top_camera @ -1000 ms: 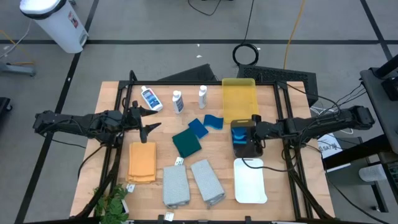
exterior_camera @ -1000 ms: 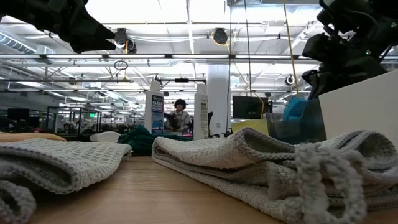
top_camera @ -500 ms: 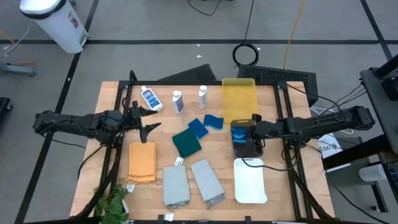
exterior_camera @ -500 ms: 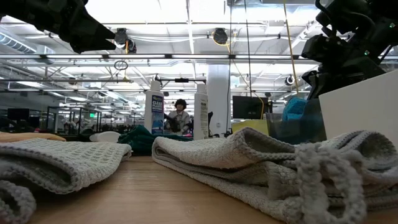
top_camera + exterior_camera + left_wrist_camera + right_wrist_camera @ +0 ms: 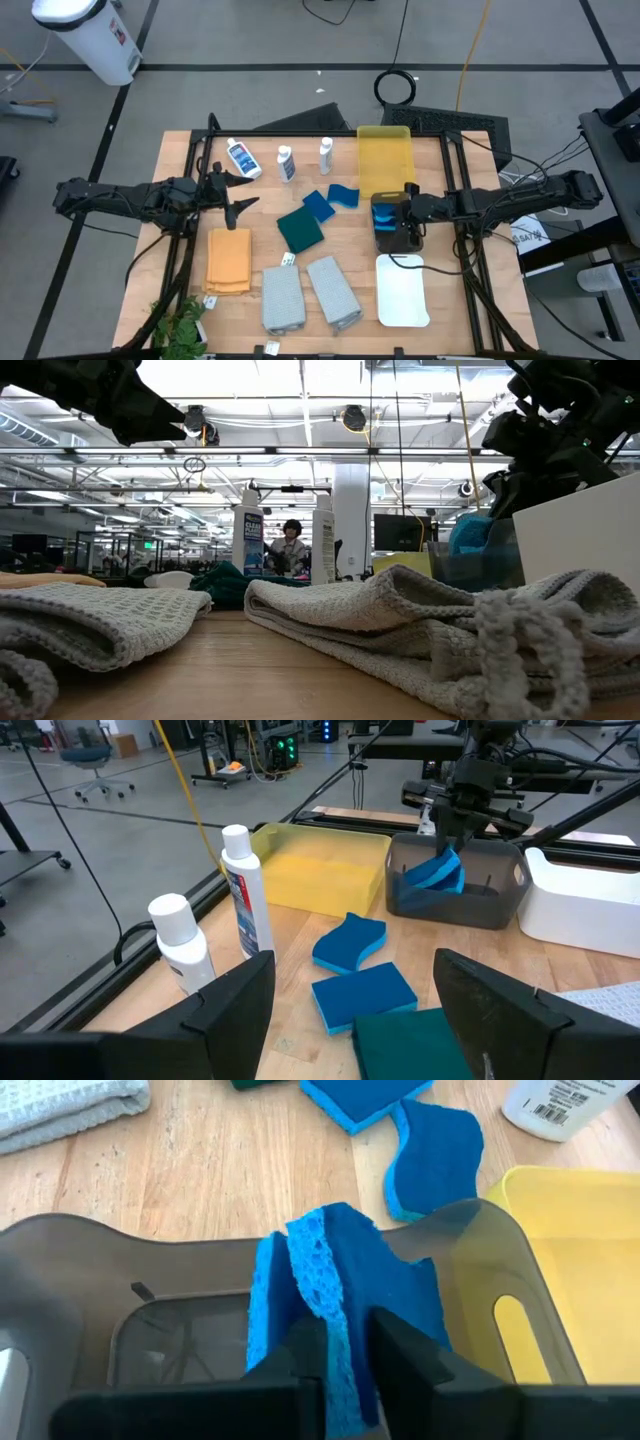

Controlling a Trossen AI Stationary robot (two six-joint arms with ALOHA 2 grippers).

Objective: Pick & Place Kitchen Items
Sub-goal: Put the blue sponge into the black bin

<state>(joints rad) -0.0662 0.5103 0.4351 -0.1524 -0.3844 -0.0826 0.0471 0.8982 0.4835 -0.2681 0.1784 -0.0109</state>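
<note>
My right gripper (image 5: 347,1370) reaches from the table's right into the dark grey tray (image 5: 397,240) and is shut on a blue sponge (image 5: 350,1270), also seen in the left wrist view (image 5: 437,872). Two more blue sponges (image 5: 320,204) (image 5: 343,193) lie flat on the wood beside the dark green cloth (image 5: 299,230). Two white bottles (image 5: 286,163) stand at the far side and a third lies flat beside them. An orange towel (image 5: 229,260) and two grey towels (image 5: 283,298) (image 5: 334,292) lie near the front. My left gripper (image 5: 243,191) hangs open above the table's left part, holding nothing. My right gripper pinches the blue sponge between its two fingers, one on each broad face (image 5: 340,1340). The fingers slant down from the table's right side. The sponge stands on edge inside the dark grey tray, its free part (image 5: 330,1240) rising past the fingertips above the tray's rim.
A yellow tray (image 5: 385,160) lies just beyond the dark grey one, and a white tray (image 5: 403,290) just in front of it. The towels fill the front middle. Bare wood shows between the sponges and the trays.
</note>
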